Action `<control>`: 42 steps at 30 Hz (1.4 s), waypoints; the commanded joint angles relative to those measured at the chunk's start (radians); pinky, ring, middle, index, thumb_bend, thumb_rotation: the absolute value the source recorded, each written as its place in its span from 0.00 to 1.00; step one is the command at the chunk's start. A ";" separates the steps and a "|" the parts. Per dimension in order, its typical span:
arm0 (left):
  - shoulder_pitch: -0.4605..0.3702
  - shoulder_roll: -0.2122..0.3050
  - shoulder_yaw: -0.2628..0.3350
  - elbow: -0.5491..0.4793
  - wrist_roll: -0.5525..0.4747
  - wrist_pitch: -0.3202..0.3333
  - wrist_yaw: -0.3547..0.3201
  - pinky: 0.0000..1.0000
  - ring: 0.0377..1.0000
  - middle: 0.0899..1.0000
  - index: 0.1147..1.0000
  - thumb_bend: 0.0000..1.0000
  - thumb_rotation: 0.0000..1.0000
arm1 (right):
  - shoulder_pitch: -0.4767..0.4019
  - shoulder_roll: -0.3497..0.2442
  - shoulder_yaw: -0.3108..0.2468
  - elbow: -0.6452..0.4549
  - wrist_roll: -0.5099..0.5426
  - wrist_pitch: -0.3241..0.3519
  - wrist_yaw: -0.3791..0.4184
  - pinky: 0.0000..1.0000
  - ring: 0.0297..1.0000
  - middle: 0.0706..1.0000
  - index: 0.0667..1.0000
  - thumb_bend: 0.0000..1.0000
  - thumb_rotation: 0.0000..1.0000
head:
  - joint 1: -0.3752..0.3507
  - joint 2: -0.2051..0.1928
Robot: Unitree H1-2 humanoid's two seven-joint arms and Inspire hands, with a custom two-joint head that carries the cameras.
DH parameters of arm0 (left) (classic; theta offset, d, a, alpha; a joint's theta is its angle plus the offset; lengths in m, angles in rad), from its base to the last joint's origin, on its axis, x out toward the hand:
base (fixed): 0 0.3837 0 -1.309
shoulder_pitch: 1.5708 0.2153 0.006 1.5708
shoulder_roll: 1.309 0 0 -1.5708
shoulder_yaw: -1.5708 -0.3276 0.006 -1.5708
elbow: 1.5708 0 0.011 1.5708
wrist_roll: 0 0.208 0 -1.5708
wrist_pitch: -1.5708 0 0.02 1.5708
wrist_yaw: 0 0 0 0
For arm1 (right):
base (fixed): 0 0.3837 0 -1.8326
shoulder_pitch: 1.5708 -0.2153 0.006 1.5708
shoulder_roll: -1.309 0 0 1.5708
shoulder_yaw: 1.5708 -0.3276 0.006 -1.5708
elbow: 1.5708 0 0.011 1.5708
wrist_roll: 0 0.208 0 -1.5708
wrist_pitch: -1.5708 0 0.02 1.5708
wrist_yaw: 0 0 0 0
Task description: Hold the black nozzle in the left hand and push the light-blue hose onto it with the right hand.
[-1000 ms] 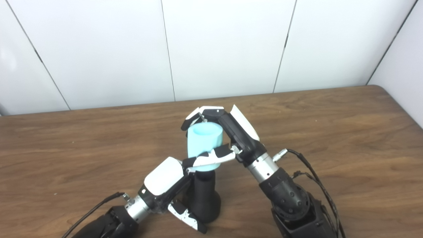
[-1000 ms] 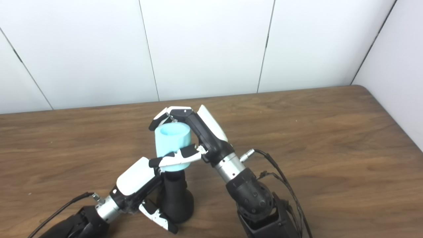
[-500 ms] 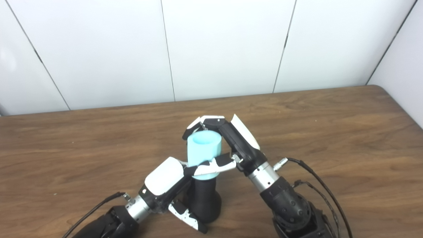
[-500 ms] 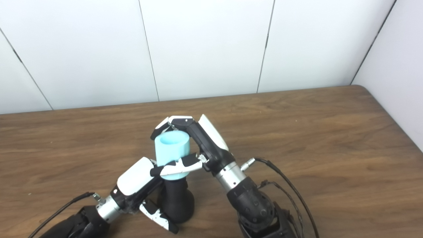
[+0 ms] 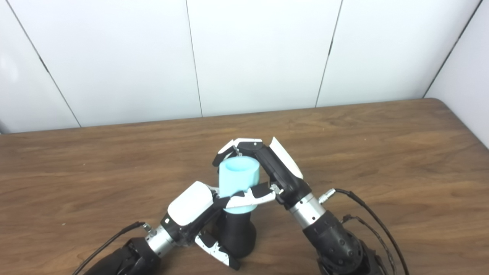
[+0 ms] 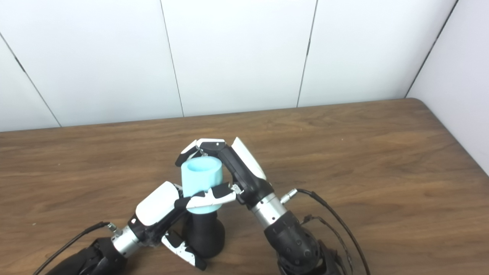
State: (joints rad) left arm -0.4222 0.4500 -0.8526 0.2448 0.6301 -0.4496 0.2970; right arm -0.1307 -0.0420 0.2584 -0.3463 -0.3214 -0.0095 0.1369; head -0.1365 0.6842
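Black plastic first, since it's closest: the nozzle (image 5: 235, 233) is stood upright on its flared base near the front edge of the bench (image 5: 382, 141), and it's gripped by the left hand (image 5: 195, 215), whose fingers are wrapped around the stem from the left side. So that hand is clamped on the nozzle, and only the lower stem and base can be seen.

Just above that, the light-blue hose (image 5: 238, 183) is sat over the top of the nozzle, held upright with its open end facing up. It's pinched by the right hand (image 5: 267, 172), thumb across the near side low on the hose and the other fingers curled over the far rim, so that hand is closed on the hose.

What's changed: compared with a second ago, the hose has been brought noticeably lower. More of the black stem was showing under the blue before, and now the hose's bottom edge is down at about the level of the left hand's upper fingers. The right hand has come down with it, and the nozzle and left hand look to have stayed put.

For the task, that reads as the push being well underway, with the hose partly seated rather than just perched. How deep it's actually gone can't be told, since the joint is hidden inside the blue. Probably a bit more downward pressure is wanted, and the left hand's fingers may get crowded.

Behind it all, only bare wood and the white wall panels (image 5: 259, 53) are seen.
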 commanded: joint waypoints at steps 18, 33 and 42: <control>0.192 -0.072 -0.116 0.125 -0.001 -0.020 -0.052 0.41 0.50 0.45 0.40 0.52 0.00 | 0.017 -0.004 0.025 0.082 -0.108 -0.353 -0.130 0.28 0.37 0.48 0.48 0.51 0.00 | 0.003 0.006; 0.191 -0.075 -0.120 0.133 -0.001 -0.020 -0.038 0.41 0.50 0.45 0.40 0.52 0.00 | 0.002 -0.054 0.102 0.176 -0.289 -0.460 -0.412 0.35 0.40 0.47 0.46 0.52 0.00 | 0.006 0.005; 0.190 -0.071 -0.124 0.129 -0.012 -0.020 -0.040 0.41 0.50 0.45 0.40 0.52 0.00 | 0.010 -0.063 0.124 0.215 -0.270 -0.460 -0.459 0.34 0.39 0.48 0.47 0.51 0.00 | 0.005 0.007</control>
State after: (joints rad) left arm -0.4223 0.4494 -0.8529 0.2455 0.6289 -0.4496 0.2967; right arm -0.1143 -0.0915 0.3852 -0.1544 -0.5799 -0.4563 -0.3343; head -0.1304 0.6903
